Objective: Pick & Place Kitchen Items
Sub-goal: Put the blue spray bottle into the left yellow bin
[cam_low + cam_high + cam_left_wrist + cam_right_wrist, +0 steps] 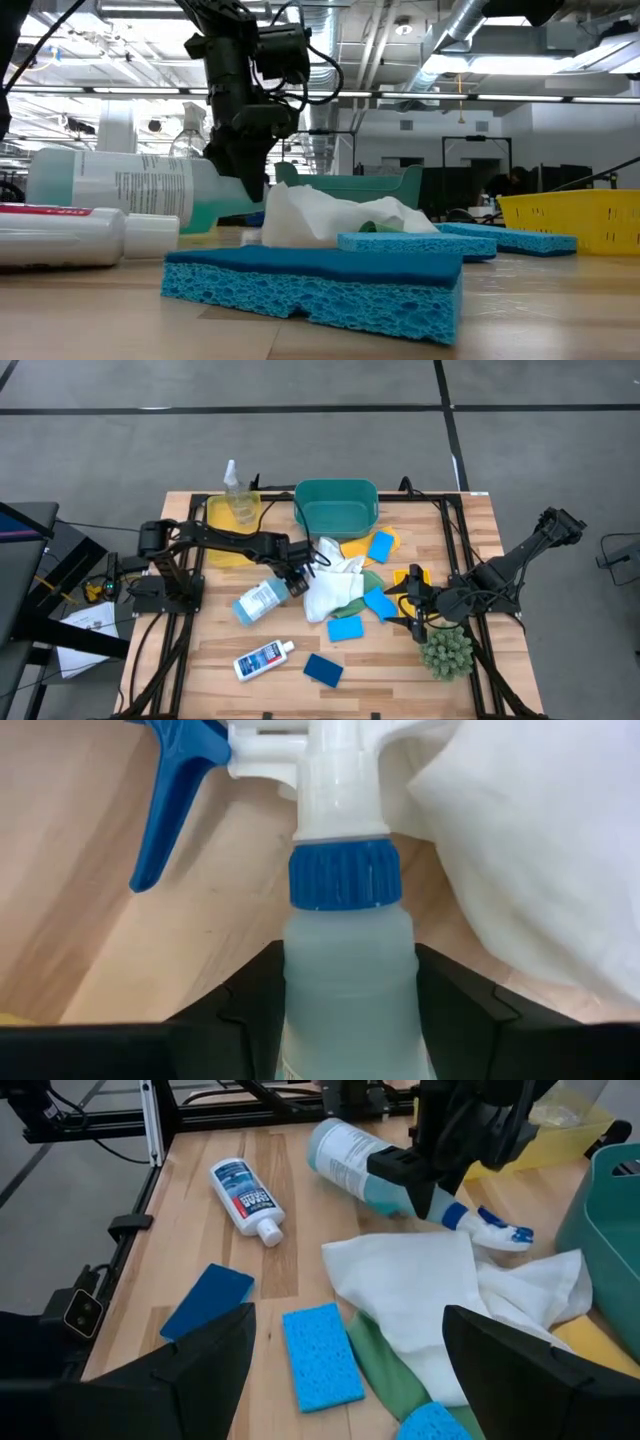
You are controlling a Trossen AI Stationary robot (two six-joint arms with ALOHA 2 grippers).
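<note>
The blue-trigger clear spray bottle (258,602) lies on its side at the table's middle left, nozzle toward the white cloth (335,588). My left gripper (297,578) is shut on it. My right gripper (412,608) is open and empty at the right, by the spiky plant (447,652). The small labelled white bottle (263,658) and the dark-blue sponge (323,670) lie near the front edge. Light-blue sponges (345,627) lie beside the green cloth (368,582) and the yellow cloth (355,547). The small clear bottle (238,500) stands in a yellow tray. My left gripper pinches the spray bottle's neck (345,955), just below the blue collar, between its two fingers (250,995). The fingers come from above, pointing down, and lie across the bottle (430,1185). The bottle lies about level; whether its body rests on the table, I cannot tell.
A teal basin (337,520) stands at the far middle, a yellow tray (222,535) at the far left, and another yellow tray (575,215) at the right. Bare wood lies at the front left and front right.
</note>
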